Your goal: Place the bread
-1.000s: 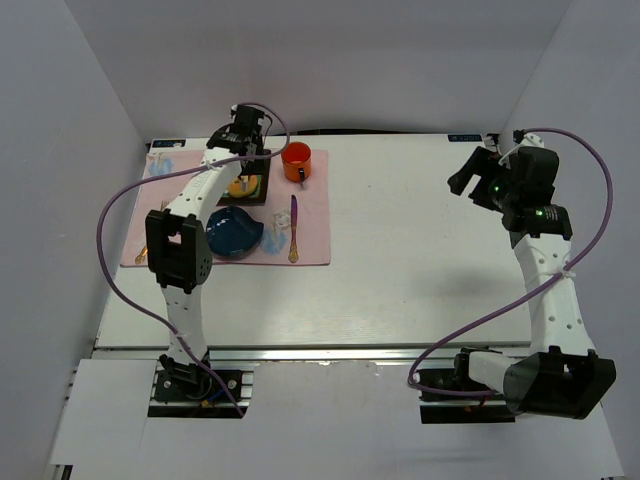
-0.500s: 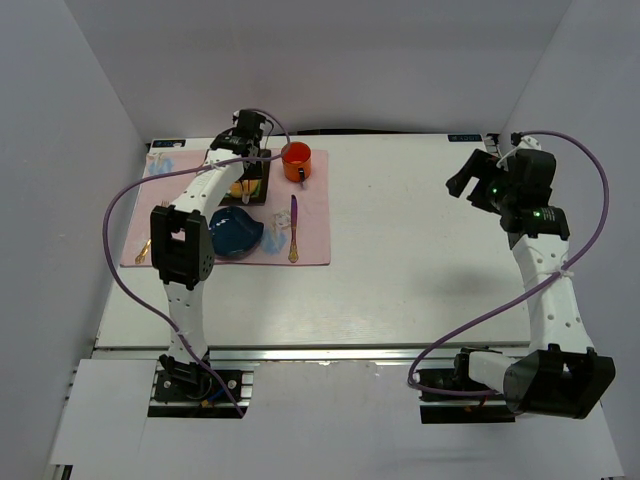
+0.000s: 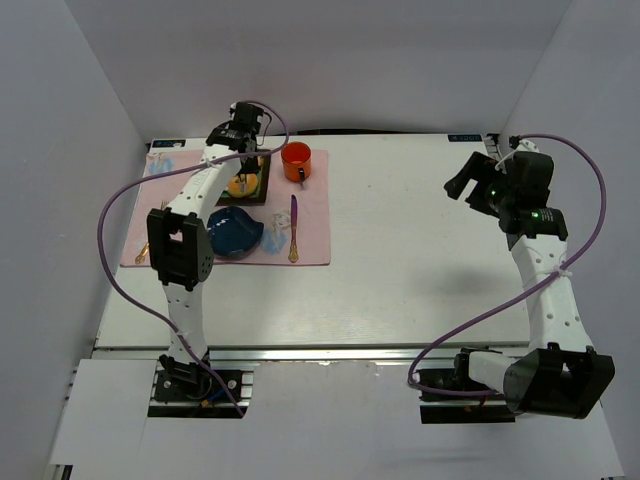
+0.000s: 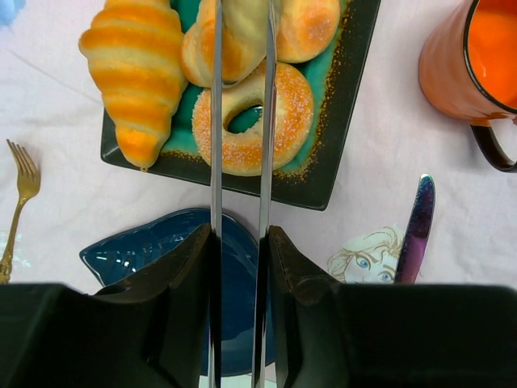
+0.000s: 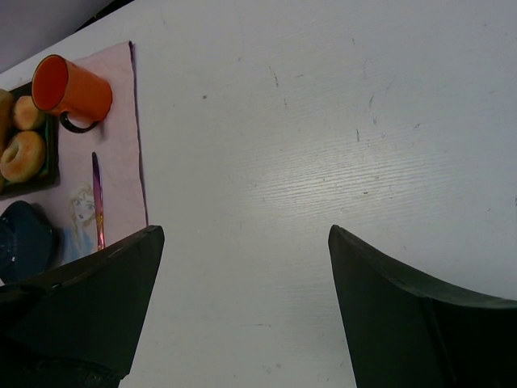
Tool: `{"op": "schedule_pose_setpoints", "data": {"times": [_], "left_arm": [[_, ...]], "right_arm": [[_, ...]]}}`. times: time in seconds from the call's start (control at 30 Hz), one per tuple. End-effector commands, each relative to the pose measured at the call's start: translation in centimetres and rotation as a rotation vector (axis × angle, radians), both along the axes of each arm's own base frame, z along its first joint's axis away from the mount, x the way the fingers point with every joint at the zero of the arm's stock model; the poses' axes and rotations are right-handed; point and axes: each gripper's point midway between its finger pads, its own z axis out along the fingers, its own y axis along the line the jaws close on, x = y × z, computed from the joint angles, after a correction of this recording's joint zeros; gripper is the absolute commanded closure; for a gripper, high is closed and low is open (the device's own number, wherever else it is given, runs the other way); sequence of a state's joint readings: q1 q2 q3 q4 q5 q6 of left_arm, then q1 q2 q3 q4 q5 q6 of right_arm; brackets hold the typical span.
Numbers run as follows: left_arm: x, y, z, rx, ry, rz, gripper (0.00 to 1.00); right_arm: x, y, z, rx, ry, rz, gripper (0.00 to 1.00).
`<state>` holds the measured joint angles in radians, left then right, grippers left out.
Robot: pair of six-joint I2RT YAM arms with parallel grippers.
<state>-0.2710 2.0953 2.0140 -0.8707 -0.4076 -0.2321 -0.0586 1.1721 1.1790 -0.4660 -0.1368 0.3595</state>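
Observation:
My left gripper (image 4: 240,234) is shut on a pair of long metal tongs (image 4: 266,121) and hovers over the dark tray (image 4: 331,162) at the back left (image 3: 243,125). The tong blades reach the top edge of the left wrist view. They stand close together on either side of the pale golden bread (image 4: 242,28). I cannot tell whether the bread is lifted or resting in the tray. A second roll (image 4: 311,24), a sugared ring pastry (image 4: 283,105) and a croissant (image 4: 133,73) lie in the tray. My right gripper (image 5: 245,230) is open and empty over bare table at the right (image 3: 465,180).
A blue plate (image 4: 161,250) lies on the pink mat (image 4: 388,186) just in front of the tray. An orange mug (image 4: 468,65) stands right of the tray. A purple knife (image 4: 418,226) and a gold fork (image 4: 20,202) lie on the mat.
My left gripper has shifted slightly over the tray, first right, then back left and away. The right arm has barely moved.

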Motion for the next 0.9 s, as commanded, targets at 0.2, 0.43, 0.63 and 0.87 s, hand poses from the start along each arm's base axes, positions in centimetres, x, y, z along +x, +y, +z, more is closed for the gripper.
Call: {"op": "schedule_pose_setpoints", "data": {"times": [0.2,0.43,0.63,0.87], "left_arm": [[-0.8,1.2,10.0,-0.01,-0.185,0.018,0.68],[-1.8,1.7,12.2,0.009,-0.198,0.008,0.68],[-4.6,1.2,13.1,-0.025,-0.162,-0.041,0.68],[-11.2,-1.2,12.8,-0.033,-0.11,-0.112,0.68]], "right_arm": [[0.2,0.6,0.9,0.017,-0.042,0.022,0.11],[0.1,0.8,0.2,0.017,-0.024,0.029,0.11],[0.2,0.9,-0.4,0.014,-0.011,0.034,0.11],[0.1,1.0,-1.6,0.012,0.018,0.043,0.11]]}}
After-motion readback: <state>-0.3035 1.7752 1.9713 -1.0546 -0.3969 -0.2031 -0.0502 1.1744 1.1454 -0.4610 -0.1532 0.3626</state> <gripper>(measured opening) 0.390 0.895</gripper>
